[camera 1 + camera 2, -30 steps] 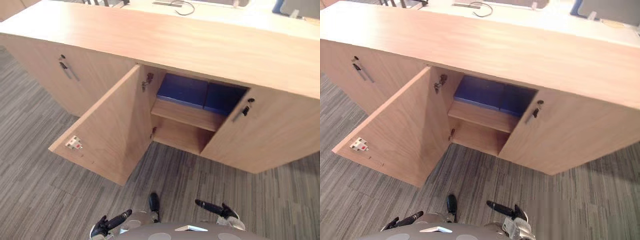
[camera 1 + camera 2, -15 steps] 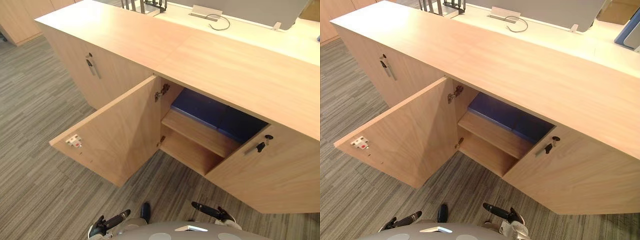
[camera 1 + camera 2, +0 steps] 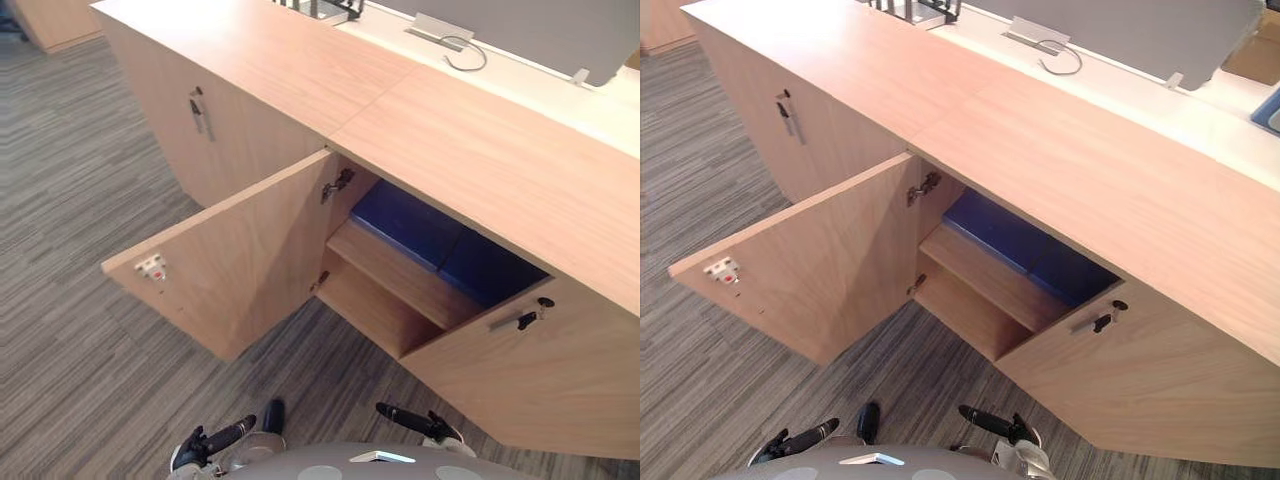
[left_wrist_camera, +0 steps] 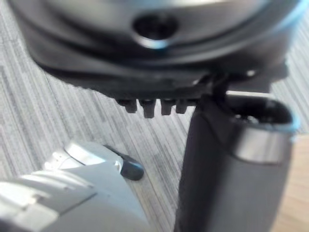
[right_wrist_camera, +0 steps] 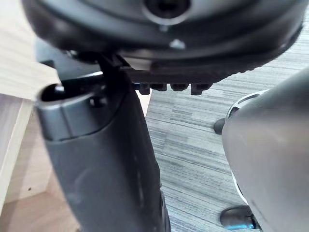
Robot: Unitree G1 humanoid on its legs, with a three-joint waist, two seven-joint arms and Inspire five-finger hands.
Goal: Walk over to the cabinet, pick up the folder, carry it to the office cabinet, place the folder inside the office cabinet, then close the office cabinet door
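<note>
A long light-wood office cabinet stands in front of me. Its middle door is swung wide open toward me. On the upper shelf inside lies a dark blue folder, flat, with a second blue piece to its right. The lower compartment holds nothing. My left hand and right hand hang low near the floor, well short of the cabinet, fingers straight and holding nothing. The left wrist view shows the left hand's thumb over carpet; the right wrist view shows the right hand's thumb beside wood.
The door to the right is closed, with a dark handle. Another closed door with a handle is on the left. Behind the cabinet a white desk carries a cable and a socket box. Grey striped carpet covers the floor.
The whole picture has shifted as the camera moved, so the cabinet sits more diagonally across the view. The door, folder and both hands keep their places.
</note>
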